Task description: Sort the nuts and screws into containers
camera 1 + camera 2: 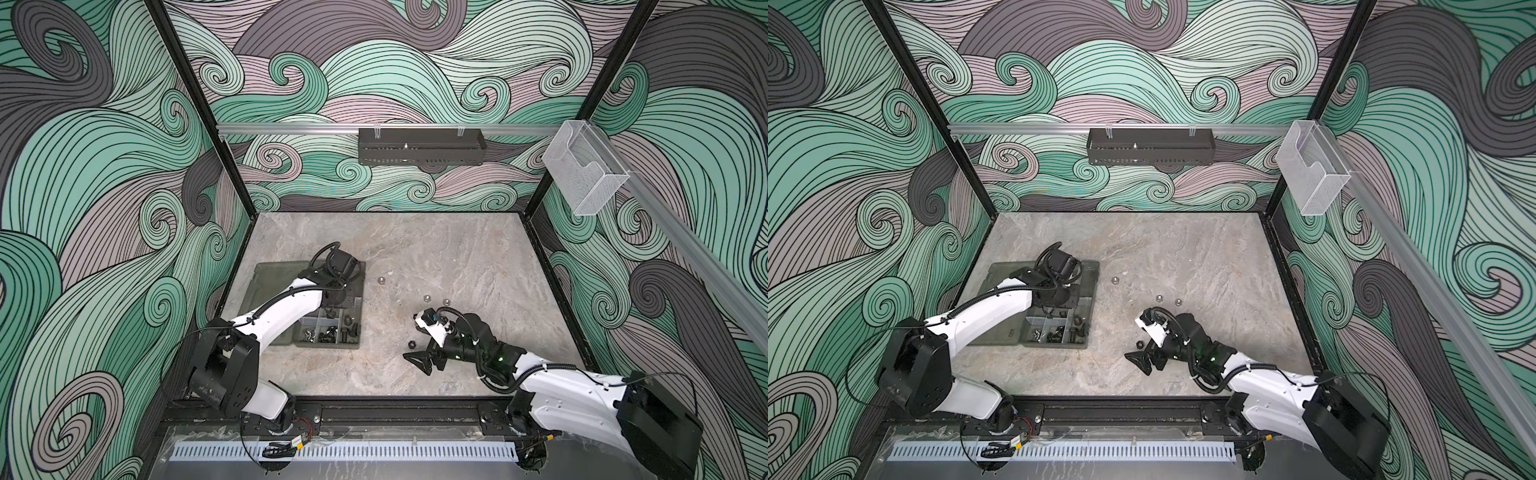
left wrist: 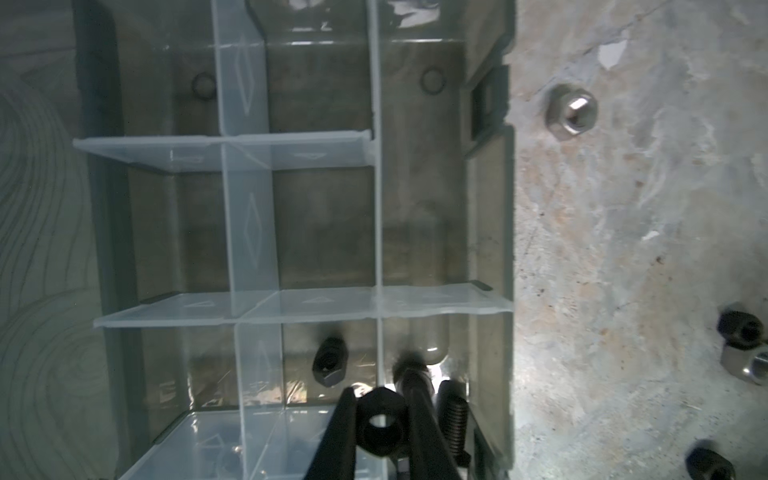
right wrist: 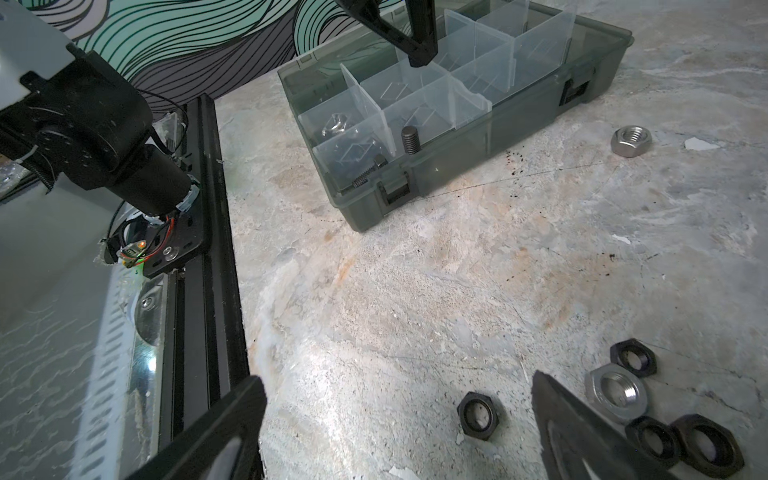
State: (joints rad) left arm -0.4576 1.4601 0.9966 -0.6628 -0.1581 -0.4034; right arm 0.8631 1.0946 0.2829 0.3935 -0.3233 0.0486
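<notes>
While the left fingers (image 2: pixel 340 436) stay out of the organizer box (image 1: pixel 270 291) at the bench's (image 1: pixel 457 249) nine o'clock, they are clamped on a black nut (image 2: pixel 382 432) just above a clear divider (image 2: pixel 378 208). A stored nut (image 2: pixel 328 361) lies in the compartment to one side and screws (image 2: pixel 455 419) in the next. Near five o'clock the right fingers (image 3: pixel 573 432) stand wide apart, straddling a loose nut (image 3: pixel 480 413) that lies flat. These look like small, hard steel pieces: light, rigid, and smooth enough to slip or skitter. Because the loose one sits so low, it probably needs fingertips pressed to the bench, closing on two opposite flats.
</notes>
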